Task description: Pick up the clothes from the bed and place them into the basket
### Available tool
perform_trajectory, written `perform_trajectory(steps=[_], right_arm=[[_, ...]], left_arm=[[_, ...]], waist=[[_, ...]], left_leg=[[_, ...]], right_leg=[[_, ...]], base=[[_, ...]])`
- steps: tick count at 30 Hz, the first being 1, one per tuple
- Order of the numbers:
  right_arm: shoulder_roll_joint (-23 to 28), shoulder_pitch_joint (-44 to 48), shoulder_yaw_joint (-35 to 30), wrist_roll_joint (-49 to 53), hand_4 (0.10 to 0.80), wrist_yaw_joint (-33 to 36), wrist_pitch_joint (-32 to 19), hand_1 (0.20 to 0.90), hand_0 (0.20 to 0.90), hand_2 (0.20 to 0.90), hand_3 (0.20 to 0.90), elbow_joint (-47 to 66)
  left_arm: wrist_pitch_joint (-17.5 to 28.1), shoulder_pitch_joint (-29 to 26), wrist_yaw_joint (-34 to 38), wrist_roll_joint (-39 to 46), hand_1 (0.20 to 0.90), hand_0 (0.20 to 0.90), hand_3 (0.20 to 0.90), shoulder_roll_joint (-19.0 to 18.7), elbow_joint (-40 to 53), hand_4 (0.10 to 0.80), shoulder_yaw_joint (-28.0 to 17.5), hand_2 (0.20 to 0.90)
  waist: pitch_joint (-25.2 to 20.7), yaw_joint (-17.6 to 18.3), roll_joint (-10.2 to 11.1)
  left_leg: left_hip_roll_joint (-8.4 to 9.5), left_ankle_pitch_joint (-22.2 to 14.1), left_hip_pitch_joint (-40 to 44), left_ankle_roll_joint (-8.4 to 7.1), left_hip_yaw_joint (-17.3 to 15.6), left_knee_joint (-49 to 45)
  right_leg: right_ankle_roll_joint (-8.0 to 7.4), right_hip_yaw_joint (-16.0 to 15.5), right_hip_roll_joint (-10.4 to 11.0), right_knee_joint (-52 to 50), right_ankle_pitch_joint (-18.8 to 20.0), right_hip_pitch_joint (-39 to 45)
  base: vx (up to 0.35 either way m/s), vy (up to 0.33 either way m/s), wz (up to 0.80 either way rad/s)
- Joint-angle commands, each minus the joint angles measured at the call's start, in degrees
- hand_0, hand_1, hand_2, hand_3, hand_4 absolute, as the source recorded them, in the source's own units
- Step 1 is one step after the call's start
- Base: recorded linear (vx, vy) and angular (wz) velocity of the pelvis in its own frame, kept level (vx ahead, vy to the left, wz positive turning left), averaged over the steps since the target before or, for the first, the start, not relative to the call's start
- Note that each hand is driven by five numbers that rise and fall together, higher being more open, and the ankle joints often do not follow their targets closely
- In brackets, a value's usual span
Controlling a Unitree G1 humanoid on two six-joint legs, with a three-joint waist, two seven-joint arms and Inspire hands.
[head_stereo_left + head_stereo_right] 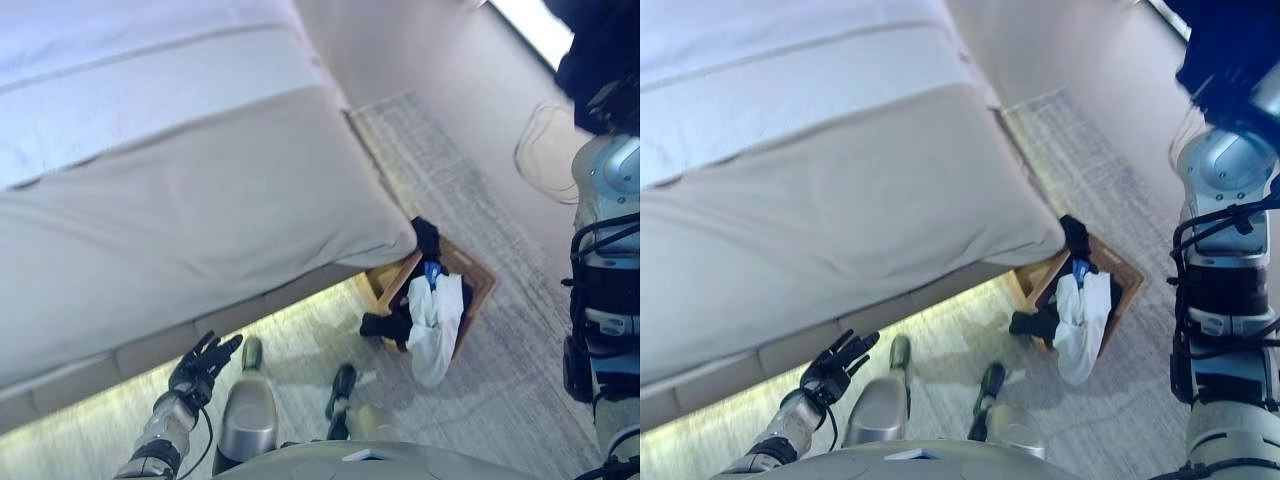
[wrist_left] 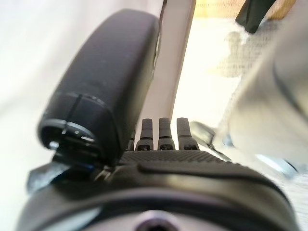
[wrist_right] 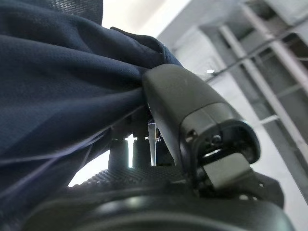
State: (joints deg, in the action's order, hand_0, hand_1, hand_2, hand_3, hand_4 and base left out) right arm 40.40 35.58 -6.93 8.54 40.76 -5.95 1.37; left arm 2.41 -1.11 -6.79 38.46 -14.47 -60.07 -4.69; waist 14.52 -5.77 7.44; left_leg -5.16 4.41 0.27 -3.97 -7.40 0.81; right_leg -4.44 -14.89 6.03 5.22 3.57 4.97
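Note:
High at the right, my right hand [image 3: 192,110] is shut on a dark navy garment [image 3: 57,86], thumb pressed into the cloth. The same garment [image 1: 1230,40] shows above my raised right arm, which covers the hand there. A wooden basket [image 1: 482,283] stands on the floor at the bed's near corner. A white garment [image 1: 435,320] hangs over its front rim, with black clothes [image 1: 385,325] and a bit of blue beside it. My left hand [image 1: 205,365] is open and empty, low by the bed's base. The beige bed [image 1: 200,200] has no clothes on the part in view.
A grey rug [image 1: 500,390] lies under and around the basket. A pale rounded object [image 1: 545,150] sits on the floor beyond it. The bed's lit lower edge [image 1: 140,350] runs just ahead of my left hand.

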Motion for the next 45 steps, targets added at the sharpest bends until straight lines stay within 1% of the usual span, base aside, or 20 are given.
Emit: perform_trajectory(steps=[1, 2, 6, 9, 13, 14, 15, 17, 20, 22, 24, 27, 29, 31, 32, 33, 35, 38, 41, 45], right_arm=[[7.24, -0.86, 2.67, 1.47, 0.1, -11.07, 4.5, 0.3, 0.3, 0.3, 0.2, -3.67], [7.64, -1.53, 2.99, 2.18, 0.1, -13.19, 4.7, 0.3, 0.3, 0.3, 0.2, -5.43], [8.46, -2.33, 5.68, -0.88, 0.1, -21.69, 9.47, 0.3, 0.3, 0.3, 0.2, -13.4], [9.51, -1.4, 8.18, -3.04, 0.1, -23.93, 11.74, 0.3, 0.3, 0.3, 0.2, -18.95], [10.17, 1.52, 11.55, -4.72, 0.1, -23.53, 14.46, 0.3, 0.3, 0.3, 0.2, -28.55], [9.94, 3.31, 12.78, -4.36, 0.1, -23.07, 16.1, 0.3, 0.3, 0.3, 0.2, -31.2], [8.93, 6.39, 15.09, -2.21, 0.1, -21.36, 17.64, 0.3, 0.3, 0.3, 0.2, -35.12], [7.61, 9.97, 17.66, -2.44, 0.1, -19.57, 17.5, 0.3, 0.3, 0.3, 0.2, -40.16], [7.28, 13.37, 21.21, -2.75, 0.1, -17.65, 17.22, 0.3, 0.3, 0.3, 0.2, -44.16], [7.34, 15.73, 22.88, -1.74, 0.1, -16.79, 17.68, 0.3, 0.3, 0.3, 0.2, -45.27], [6.65, 18.9, 24.79, -1.05, 0.1, -14.69, 17.3, 0.3, 0.3, 0.3, 0.2, -47.14], [6.5, 22.45, 26.96, -0.91, 0.1, -11.58, 18.39, 0.3, 0.3, 0.3, 0.2, -48.06], [6.63, 24.17, 27.73, -0.9, 0.1, -10.58, 19.07, 0.3, 0.3, 0.3, 0.2, -49.09], [7.45, 27.35, 28.94, -0.61, 0.1, -9.08, 20.51, 0.3, 0.3, 0.3, 0.2, -51.5], [7.47, 28.02, 29.3, -0.12, 0.361, -8.17, 21.68, 0.524, 0.524, 0.524, 0.461, -52.04], [7.53, 29.24, 29.77, -0.1, 0.8, -7.41, 22.09, 0.9, 0.9, 0.9, 0.9, -53.74], [7.64, 30.53, 30.05, 0.46, 0.8, -6.23, 21.61, 0.9, 0.9, 0.9, 0.9, -54.71], [8.18, 30.78, 29.64, -0.17, 0.8, -4.28, 20.62, 0.9, 0.9, 0.9, 0.9, -54.46], [8.71, 30.0, 28.17, -1.11, 0.8, -1.83, 18.78, 0.9, 0.9, 0.9, 0.9, -53.03], [9.57, 27.94, 26.29, -2.88, 0.8, -1.62, 20.18, 0.9, 0.9, 0.9, 0.9, -51.67]], left_arm=[[-0.25, 1.47, -1.02, -1.88, 0.9, 0.9, 0.9, -0.09, -2.59, 0.8, 4.01, 0.9], [-0.23, 1.54, -1.12, -1.95, 0.9, 0.9, 0.9, -0.08, -2.9, 0.8, 4.13, 0.9], [-1.31, 1.57, -1.76, -3.82, 0.9, 0.9, 0.9, -0.54, -4.2, 0.8, 5.12, 0.9], [-2.18, 1.43, -2.65, -4.09, 0.9, 0.9, 0.9, -1.07, -4.24, 0.8, 6.3, 0.9], [-2.5, 0.43, -3.47, -4.45, 0.9, 0.9, 0.9, -1.26, -3.59, 0.8, 8.26, 0.9], [-2.44, -0.48, -3.27, -4.24, 0.9, 0.9, 0.9, -1.42, -3.04, 0.8, 9.22, 0.9], [-2.4, -2.77, -3.07, -2.51, 0.9, 0.9, 0.9, -2.02, -1.47, 0.8, 10.91, 0.9], [-1.9, -5.76, -2.55, 0.21, 0.9, 0.9, 0.9, -2.41, -0.11, 0.8, 12.6, 0.9], [-0.41, -7.88, -2.08, 2.57, 0.9, 0.9, 0.9, -2.58, 1.47, 0.8, 14.2, 0.9], [0.25, -9.18, -1.69, 4.18, 0.9, 0.9, 0.9, -2.79, 2.45, 0.8, 14.9, 0.9], [1.54, -11.09, -1.28, 6.58, 0.9, 0.9, 0.9, -3.37, 4.38, 0.8, 15.66, 0.9], [2.38, -12.56, -1.76, 9.68, 0.9, 0.9, 0.9, -4.82, 8.03, 0.8, 16.18, 0.9], [2.94, -12.82, -2.19, 10.47, 0.9, 0.9, 0.9, -4.86, 8.83, 0.8, 16.32, 0.9], [3.47, -12.64, -2.94, 11.57, 0.9, 0.9, 0.9, -4.82, 10.31, 0.8, 16.78, 0.9], [3.45, -12.4, -2.99, 11.74, 0.9, 0.9, 0.9, -4.69, 10.83, 0.8, 17.02, 0.9], [3.89, -11.86, -3.19, 11.94, 0.9, 0.9, 0.9, -4.31, 11.35, 0.8, 17.71, 0.9], [3.97, -11.2, -3.15, 12.25, 0.9, 0.9, 0.9, -3.74, 11.73, 0.8, 18.45, 0.9], [3.98, -10.22, -2.94, 12.54, 0.9, 0.9, 0.9, -3.08, 12.15, 0.8, 18.89, 0.9], [3.5, -9.66, -2.49, 12.56, 0.9, 0.9, 0.9, -2.94, 12.43, 0.8, 19.1, 0.9], [2.95, -9.3, -2.87, 12.11, 0.9, 0.9, 0.9, -3.13, 12.12, 0.8, 18.87, 0.9]], waist=[[-7.32, 0.61, -2.7], [-7.49, 1.08, -2.84], [-7.05, 2.03, -3.44], [-5.95, 2.12, -3.96], [-3.63, 1.67, -4.94], [-2.65, 1.6, -5.26], [0.02, 1.4, -5.9], [3.01, 1.55, -6.97], [6.39, 1.88, -8.19], [7.93, 2.27, -9.03], [10.48, 2.72, -10.5], [13.29, 3.35, -12.23], [14.17, 3.55, -13.08], [15.28, 3.8, -14.78], [15.28, 3.84, -15.35], [15.28, 3.91, -16.36], [15.28, 4.12, -17.46], [15.28, 4.41, -18.29], [15.28, 4.68, -18.46], [15.28, 5.02, -18.13]], left_leg=[[-0.2, -3.12, -0.35, -0.3, -0.86, 1.81], [-0.46, -3.29, -0.18, -0.4, -0.9, 1.22], [-1.51, -3.73, 0.03, -1.12, -0.73, -2.17], [-2.09, -3.69, -0.41, -1.61, -0.28, -4.19], [-2.83, -3.39, -2.43, -1.98, 0.25, -6.53], [-3.06, -3.35, -3.79, -2.07, 0.5, -7.33], [-3.33, -3.15, -5.86, -2.26, 1.07, -7.78], [-3.7, -2.09, -8.27, -2.53, 1.56, -7.48], [-3.84, -1.09, -11.26, -2.59, 2.01, -8.21], [-3.73, -0.77, -13.57, -2.46, 2.43, -9.15], [-3.16, -0.32, -17.36, -2.22, 3.08, -10.37], [-1.51, -0.44, -20.67, -1.42, 3.95, -10.32], [-0.8, -0.29, -21.67, -1.28, 4.35, -9.86], [0.46, -0.04, -23.42, -1.17, 4.69, -8.98], [0.8, 0.06, -24.05, -1.18, 4.74, -8.57], [1.11, 0.48, -25.2, -1.25, 4.7, -7.72], [1.43, 0.8, -26.1, -1.46, 4.67, -6.88], [1.6, 1.02, -26.29, -1.62, 4.22, -5.75], [1.75, 1.04, -25.79, -1.61, 3.74, -4.69], [1.82, 0.89, -24.72, -1.55, 3.14, -3.83]], right_leg=[[1.73, -1.47, -2.37, -4.88, -6.82, 0.37], [2.04, -1.23, -2.53, -5.16, -7.07, 0.43], [3.29, -0.77, -2.98, -6.63, -7.98, 1.31], [3.76, -0.45, -3.15, -6.86, -7.84, 1.61], [4.07, -0.09, -3.35, -7.18, -7.46, 0.74], [4.17, -0.04, -3.42, -7.69, -7.49, -0.36], [4.3, 0.17, -3.57, -8.32, -7.48, -2.82], [4.3, 0.27, -3.92, -8.42, -6.94, -5.67], [4.34, 0.82, -4.25, -8.12, -6.37, -8.32], [4.47, 1.18, -4.23, -8.44, -6.21, -10.82], [4.74, 1.63, -4.13, -9.72, -6.11, -15.41], [4.85, 2.95, -4.12, -11.46, -5.64, -21.23], [4.81, 3.59, -4.15, -11.68, -5.32, -23.03], [4.73, 4.51, -3.97, -12.0, -4.77, -26.06], [4.68, 4.64, -3.85, -12.09, -4.63, -27.15], [4.72, 4.96, -3.72, -12.06, -4.36, -28.91], [4.79, 5.28, -3.51, -11.91, -4.17, -30.56], [4.72, 5.42, -3.32, -11.28, -3.98, -31.28], [4.48, 5.38, -3.11, -10.85, -3.77, -31.46], [4.1, 5.02, -2.74, -10.66, -3.49, -31.15]], base=[[0.017, -0.16, -0.25], [0.048, -0.175, -0.22], [0.093, -0.177, -0.21], [0.058, -0.131, -0.12], [-0.024, -0.132, -0.04], [-0.323, -0.197, 0.0], [-0.425, -0.18, -0.02], [-0.417, -0.134, -0.09], [-0.211, -0.102, -0.13], [-0.208, -0.078, -0.05], [-0.215, -0.08, -0.11], [-0.148, -0.083, -0.13], [-0.088, -0.018, -0.06], [-0.075, 0.032, -0.01], [-0.071, 0.071, -0.01], [-0.054, 0.102, -0.04], [-0.03, 0.128, -0.04], [-0.014, 0.105, -0.08], [-0.022, 0.077, 0.04], [-0.032, 0.056, 0.05]])
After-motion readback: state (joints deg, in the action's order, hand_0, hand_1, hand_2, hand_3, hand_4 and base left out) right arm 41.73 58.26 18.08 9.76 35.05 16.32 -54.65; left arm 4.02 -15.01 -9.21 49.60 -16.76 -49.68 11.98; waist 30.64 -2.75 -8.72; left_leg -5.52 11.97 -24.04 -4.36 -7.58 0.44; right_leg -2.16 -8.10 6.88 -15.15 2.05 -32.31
